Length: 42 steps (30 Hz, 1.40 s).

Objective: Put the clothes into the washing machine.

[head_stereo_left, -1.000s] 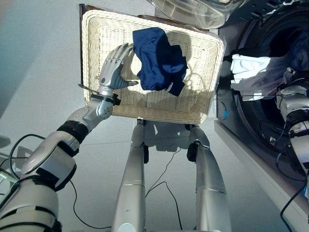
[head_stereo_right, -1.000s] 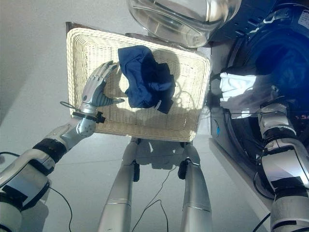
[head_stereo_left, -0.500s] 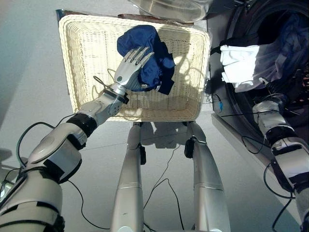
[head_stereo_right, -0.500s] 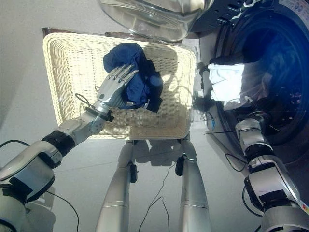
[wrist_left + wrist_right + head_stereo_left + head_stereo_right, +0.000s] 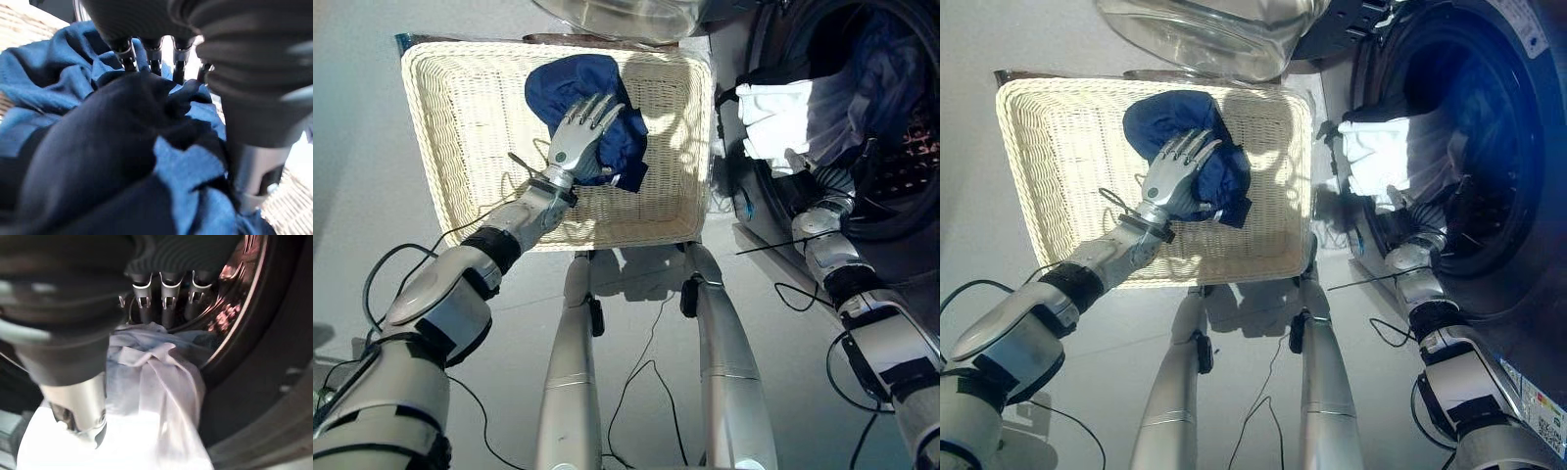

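Note:
A crumpled dark blue garment (image 5: 558, 83) lies in the cream wicker basket (image 5: 426, 137), towards its far side. My left hand (image 5: 579, 137) rests on top of it, open, its fingers (image 5: 128, 50) straight and spread with the tips pressing into the cloth. To the right stands the washing machine with its drum (image 5: 891, 127) open. A white garment (image 5: 773, 108) hangs over the drum's lip, with darker clothes behind it. My right hand (image 5: 80, 396) is at that opening, open, and the white cloth (image 5: 156, 396) is bunched between its thumb and straight fingers.
The washer's round glass door (image 5: 1205, 29) stands swung out above the basket's far edge. The basket sits on a low stand close against the washer's front. Grey floor (image 5: 352, 147) lies left of the basket.
My left hand moved from the basket's bare weave onto the blue garment and now lies flat on it. The camera has turned towards the washer. The right arm has moved towards the white cloth at the drum's lip.

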{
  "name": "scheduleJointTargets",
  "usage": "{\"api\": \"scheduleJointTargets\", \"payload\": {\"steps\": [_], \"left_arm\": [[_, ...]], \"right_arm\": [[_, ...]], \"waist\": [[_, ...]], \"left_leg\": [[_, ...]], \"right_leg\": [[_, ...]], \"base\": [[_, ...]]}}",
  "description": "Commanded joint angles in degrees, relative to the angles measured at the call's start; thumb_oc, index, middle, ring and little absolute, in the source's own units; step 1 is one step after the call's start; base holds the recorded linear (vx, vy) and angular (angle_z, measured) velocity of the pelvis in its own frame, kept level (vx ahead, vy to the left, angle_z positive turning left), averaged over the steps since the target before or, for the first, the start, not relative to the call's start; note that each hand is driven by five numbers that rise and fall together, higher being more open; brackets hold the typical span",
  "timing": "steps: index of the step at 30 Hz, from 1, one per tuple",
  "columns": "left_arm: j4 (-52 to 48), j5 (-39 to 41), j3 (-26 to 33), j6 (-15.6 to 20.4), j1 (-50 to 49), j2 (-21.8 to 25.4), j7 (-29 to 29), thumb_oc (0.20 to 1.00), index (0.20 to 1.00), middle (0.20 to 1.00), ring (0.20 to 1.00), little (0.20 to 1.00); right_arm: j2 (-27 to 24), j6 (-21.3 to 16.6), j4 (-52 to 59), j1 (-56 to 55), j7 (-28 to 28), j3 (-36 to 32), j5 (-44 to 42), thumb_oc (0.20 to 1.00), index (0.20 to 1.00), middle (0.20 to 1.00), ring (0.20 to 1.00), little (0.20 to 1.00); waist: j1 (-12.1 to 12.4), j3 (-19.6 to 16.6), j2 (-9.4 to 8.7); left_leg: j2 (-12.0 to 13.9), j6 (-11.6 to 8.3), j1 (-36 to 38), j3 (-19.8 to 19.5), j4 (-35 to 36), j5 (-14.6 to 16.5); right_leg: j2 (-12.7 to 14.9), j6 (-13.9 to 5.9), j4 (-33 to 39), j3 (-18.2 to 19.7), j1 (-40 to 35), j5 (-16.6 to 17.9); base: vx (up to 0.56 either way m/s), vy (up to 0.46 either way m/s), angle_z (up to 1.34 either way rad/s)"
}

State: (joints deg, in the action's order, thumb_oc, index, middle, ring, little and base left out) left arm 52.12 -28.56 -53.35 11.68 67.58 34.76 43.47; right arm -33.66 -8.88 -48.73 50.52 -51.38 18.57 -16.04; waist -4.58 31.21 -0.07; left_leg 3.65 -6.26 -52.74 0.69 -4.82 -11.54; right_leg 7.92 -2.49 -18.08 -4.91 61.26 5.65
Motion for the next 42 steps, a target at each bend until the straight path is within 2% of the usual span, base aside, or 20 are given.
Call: {"api": "scheduleJointTargets", "payload": {"steps": [1,2,3,4,10,11,17,24,25,26,28,29,30,32,33,35,36,37,39,42], "left_arm": [[4.26,-1.87,2.18,-3.77,2.27,-1.13,-3.21,1.000,1.000,1.000,1.000,1.000],[4.80,-1.86,2.10,-4.41,2.33,-1.13,-4.02,0.959,0.959,0.959,0.959,0.959],[5.10,-1.80,2.11,-5.06,2.25,-1.15,-4.74,0.598,0.598,0.598,0.598,0.598],[5.59,-1.51,1.96,-5.94,2.06,-1.12,-7.11,0.200,0.200,0.200,0.200,0.200],[6.91,1.84,2.79,-7.50,0.74,-0.88,-9.35,0.200,0.200,0.200,0.200,0.200],[6.62,3.15,4.63,-7.08,-0.53,-0.67,-9.19,0.200,0.200,0.200,0.200,0.200],[4.99,7.05,8.87,-4.79,-3.31,-0.77,-6.54,0.200,0.200,0.200,0.200,0.200],[-3.25,14.07,18.34,5.09,-8.54,-2.19,-1.65,0.200,0.200,0.200,0.200,0.200],[-4.94,15.09,19.56,6.67,-9.56,-2.55,-1.15,0.200,0.200,0.200,0.200,0.200],[-9.29,17.50,22.19,10.78,-12.16,-3.73,-0.08,0.200,0.200,0.200,0.200,0.200],[-12.80,19.85,24.33,14.72,-14.20,-4.86,-0.18,0.200,0.200,0.200,0.200,0.200],[-13.43,19.72,24.69,14.96,-14.56,-5.02,-0.12,0.200,0.200,0.200,0.200,0.200],[-17.24,21.95,26.76,18.76,-16.64,-5.95,-1.23,0.200,0.200,0.200,0.200,0.200],[-24.43,24.52,30.53,22.55,-20.34,-7.82,-5.20,0.200,0.200,0.200,0.200,0.200],[-25.66,25.00,31.10,23.03,-20.91,-8.11,-6.07,0.200,0.200,0.200,0.200,0.200],[-31.28,27.58,33.09,26.63,-23.55,-9.62,-10.75,0.200,0.200,0.200,0.200,0.200],[-32.55,28.14,33.46,26.63,-24.00,-9.90,-11.80,0.200,0.200,0.200,0.200,0.200],[-35.85,30.73,34.31,28.84,-25.35,-10.71,-15.36,0.200,0.200,0.200,0.200,0.200],[-40.26,34.94,35.03,30.33,-26.81,-11.87,-21.69,0.200,0.200,0.200,0.200,0.200],[-46.05,40.35,34.94,31.16,-28.02,-13.15,-29.89,0.200,0.200,0.200,0.200,0.200]], "right_arm": [[-0.28,-3.15,5.18,-2.64,-2.95,1.79,2.78,1.000,1.000,1.000,1.000,1.000],[0.00,-3.52,5.72,-2.67,-3.23,1.87,3.15,1.000,1.000,1.000,1.000,1.000],[0.17,-3.32,6.70,-2.72,-3.58,2.03,3.31,1.000,1.000,1.000,1.000,1.000],[0.33,-3.86,8.41,-2.94,-4.23,2.38,3.47,1.000,1.000,1.000,1.000,1.000],[1.06,-5.67,14.46,-3.81,-6.79,2.52,5.16,1.000,1.000,1.000,1.000,1.000],[1.47,-6.82,17.86,-4.93,-7.27,0.99,6.80,1.000,1.000,1.000,1.000,1.000],[2.16,-6.93,24.12,-6.91,-9.59,-1.04,10.27,1.000,1.000,1.000,1.000,1.000],[3.73,-6.07,31.65,-10.27,-11.60,-4.52,13.34,1.000,1.000,1.000,1.000,1.000],[4.10,-6.36,32.79,-11.08,-11.55,-5.10,13.37,1.000,1.000,1.000,1.000,1.000],[5.17,-7.67,35.67,-12.83,-10.37,-6.32,14.17,1.000,1.000,1.000,1.000,1.000],[5.93,-9.82,37.68,-14.07,-8.18,-6.98,14.50,1.000,1.000,1.000,1.000,1.000],[6.14,-9.83,38.18,-14.36,-7.90,-7.05,14.68,1.000,1.000,1.000,1.000,1.000],[7.68,-11.88,41.01,-16.12,-3.00,-7.41,14.14,1.000,1.000,1.000,1.000,1.000],[10.55,-13.11,45.56,-18.75,8.55,-7.50,8.37,1.000,1.000,1.000,1.000,1.000],[11.09,-13.09,46.14,-19.22,10.71,-7.41,6.61,1.000,1.000,1.000,1.000,1.000],[13.50,-13.37,48.91,-21.53,21.65,-6.75,0.05,1.000,1.000,1.000,1.000,1.000],[13.76,-12.90,49.37,-21.85,23.26,-6.58,-1.28,1.000,1.000,1.000,1.000,1.000],[14.43,-12.11,50.89,-22.69,29.71,-5.73,-5.71,1.000,1.000,1.000,1.000,1.000],[15.45,-9.61,52.91,-23.70,37.48,-4.36,-12.44,1.000,1.000,1.000,1.000,1.000],[15.78,-6.31,54.85,-23.79,44.37,-2.25,-18.07,1.000,1.000,1.000,1.000,1.000]], "waist": [[-0.91,-1.41,0.04],[-0.98,-1.41,0.01],[-1.03,-1.41,0.00],[-1.13,-1.41,0.04],[-1.51,-1.41,0.02],[-1.53,-1.41,0.17],[-1.37,-1.41,0.35],[-0.53,-1.41,0.70],[-0.41,-1.41,0.75],[-0.05,-1.41,0.87],[0.26,-1.41,0.97],[0.28,-1.41,0.99],[0.52,-1.41,0.99],[0.89,-1.41,0.92],[0.93,-1.41,0.90],[1.19,-1.41,0.79],[1.24,-1.41,0.77],[1.45,-1.41,0.75],[1.70,-1.41,0.72],[2.19,-1.41,0.75]], "left_leg": [[-2.11,2.81,-0.98,1.44,-3.60,2.97],[-2.12,2.78,-0.97,1.47,-3.63,2.95],[-2.09,2.75,-0.89,1.54,-3.55,2.90],[-2.04,2.71,-0.87,1.62,-3.49,2.84],[-1.90,2.53,-0.82,1.84,-3.43,2.71],[-1.91,2.55,-0.53,1.83,-3.38,2.64],[-1.88,2.68,-0.34,1.67,-3.43,2.63],[-2.09,3.02,-0.20,0.99,-3.46,2.77],[-2.15,3.10,-0.23,0.88,-3.55,2.84],[-2.30,3.28,-0.31,0.62,-3.75,2.97],[-2.53,3.50,-0.49,0.38,-3.93,3.05],[-2.55,3.53,-0.49,0.34,-3.95,3.07],[-2.76,3.71,-0.53,0.13,-4.09,3.14],[-3.10,3.95,-0.52,-0.18,-4.33,3.25],[-3.14,3.98,-0.52,-0.19,-4.36,3.27],[-3.41,4.28,-0.45,-0.30,-4.21,3.26],[-3.48,4.32,-0.40,-0.35,-4.17,3.27],[-3.64,4.48,-0.36,-0.48,-4.01,3.20],[-3.82,4.61,-0.25,-0.61,-4.00,3.10],[-4.22,4.96,0.02,-0.95,-3.76,2.79]], "right_leg": [[-4.77,-4.43,5.71,0.31,-3.02,5.68],[-4.77,-4.42,5.71,0.32,-3.00,5.72],[-4.75,-4.42,5.81,0.35,-3.10,5.70],[-4.71,-4.46,5.77,0.47,-3.10,5.61],[-4.61,-4.51,5.98,0.68,-3.13,5.57],[-4.61,-4.42,6.00,0.84,-3.43,5.43],[-4.45,-4.42,5.70,0.92,-3.67,5.13],[-4.28,-4.25,5.15,0.83,-3.96,4.63],[-4.27,-4.23,5.03,0.79,-3.97,4.59],[-4.21,-4.18,4.80,0.56,-4.02,4.48],[-4.16,-4.12,4.59,0.41,-3.91,4.46],[-4.15,-4.11,4.56,0.38,-3.93,4.43],[-4.13,-4.03,4.37,0.27,-3.89,4.42],[-4.10,-3.86,3.99,0.08,-3.86,4.37],[-4.09,-3.82,3.93,0.06,-3.84,4.34],[-3.99,-3.61,3.95,-0.24,-3.85,4.40],[-3.97,-3.59,3.94,-0.29,-3.89,4.39],[-3.93,-3.50,3.89,-0.48,-3.87,4.40],[-3.71,-3.44,3.80,-0.79,-3.99,4.43],[-3.56,-3.31,3.84,-1.29,-4.21,4.63]], "base": [[0.01,0.019,-0.03],[0.00,0.000,0.00],[0.01,0.010,-0.04],[0.01,0.007,-0.03],[0.00,0.003,-0.02],[0.00,0.000,0.00],[0.00,0.000,0.00],[0.00,0.000,0.00],[0.00,0.000,0.00],[0.00,-0.030,0.03],[0.00,-0.018,0.01],[0.00,-0.037,0.01],[0.00,-0.042,0.02],[0.00,-0.046,0.03],[0.01,-0.036,0.04],[0.00,-0.034,0.05],[0.00,-0.035,0.07],[0.00,-0.031,0.06],[0.01,-0.039,0.05],[0.00,-0.035,0.08]]}}
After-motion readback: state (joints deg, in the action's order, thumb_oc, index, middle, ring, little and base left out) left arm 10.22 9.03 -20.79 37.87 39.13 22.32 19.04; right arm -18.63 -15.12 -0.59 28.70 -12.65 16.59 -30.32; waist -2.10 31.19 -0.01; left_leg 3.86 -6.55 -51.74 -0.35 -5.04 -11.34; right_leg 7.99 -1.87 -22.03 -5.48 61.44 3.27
